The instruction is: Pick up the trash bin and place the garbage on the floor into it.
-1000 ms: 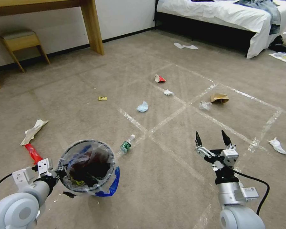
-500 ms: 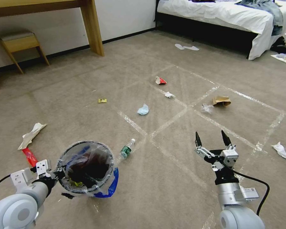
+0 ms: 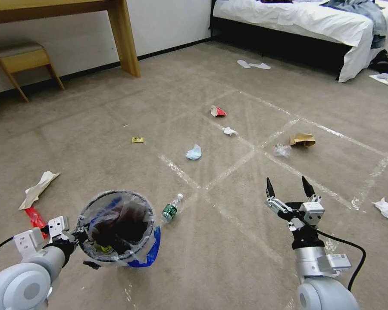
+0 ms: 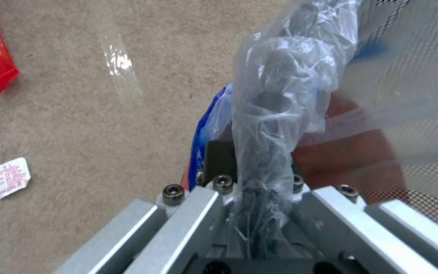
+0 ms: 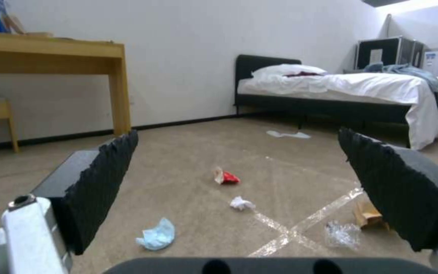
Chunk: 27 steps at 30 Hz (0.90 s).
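Carrying the trash bin (image 3: 116,228) pinched at its rim in the left gripper (image 3: 75,236), right gripper (image 3: 289,189) spread empty, now rolled nearer the bottle (image 3: 171,208) beside the bin, garbage untouched.

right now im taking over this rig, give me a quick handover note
Left pincer: shut on the trash bin, clamping its plastic-lined rim, low on the robot's left.
Right pincer: open, empty, held forward over the floor.
Done: bin picked up; some trash already inside.
Left: garbage on the carpet: bottle beside the bin, blue mask, tissue, red-white carton, brown bag, clear wrapper, white paper, red wrapper.
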{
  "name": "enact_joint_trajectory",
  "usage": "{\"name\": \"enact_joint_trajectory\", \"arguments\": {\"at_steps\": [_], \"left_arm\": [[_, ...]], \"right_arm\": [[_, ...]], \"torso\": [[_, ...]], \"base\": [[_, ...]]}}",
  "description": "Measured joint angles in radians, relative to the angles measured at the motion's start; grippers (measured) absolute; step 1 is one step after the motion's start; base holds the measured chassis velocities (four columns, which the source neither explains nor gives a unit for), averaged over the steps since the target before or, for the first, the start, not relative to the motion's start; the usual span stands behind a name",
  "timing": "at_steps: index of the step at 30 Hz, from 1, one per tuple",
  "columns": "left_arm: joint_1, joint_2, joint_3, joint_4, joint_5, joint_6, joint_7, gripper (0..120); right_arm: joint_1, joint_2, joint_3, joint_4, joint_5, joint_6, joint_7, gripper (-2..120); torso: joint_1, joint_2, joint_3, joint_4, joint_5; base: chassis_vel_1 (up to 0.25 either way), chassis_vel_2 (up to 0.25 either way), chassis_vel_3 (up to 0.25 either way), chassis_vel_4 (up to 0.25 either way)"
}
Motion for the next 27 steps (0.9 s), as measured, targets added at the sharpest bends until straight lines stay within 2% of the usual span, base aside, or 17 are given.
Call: {"name": "enact_joint_trajectory", "arguments": {"at_steps": [11,27], "left_arm": [[-0.001,-0.001,-0.002,-0.002,0.000,0.000,-0.001,1],[0.000,-0.010,-0.004,-0.009,0.007,-0.002,-0.001,1]], "right_arm": [[-0.001,0.003,-0.002,-0.003,-0.004,0.008,0.003,100],[-0.009,-0.006,-0.029,-0.006,-0.001,0.028,-0.044,100]], "torso": [[0.000,0.000,0.000,0.0000,0.0000],[0.000,0.000,0.000,0.0000,0.0000]], "base": [[0.000,0.000,0.000,0.000],[0.000,0.000,0.000,0.000]]}}
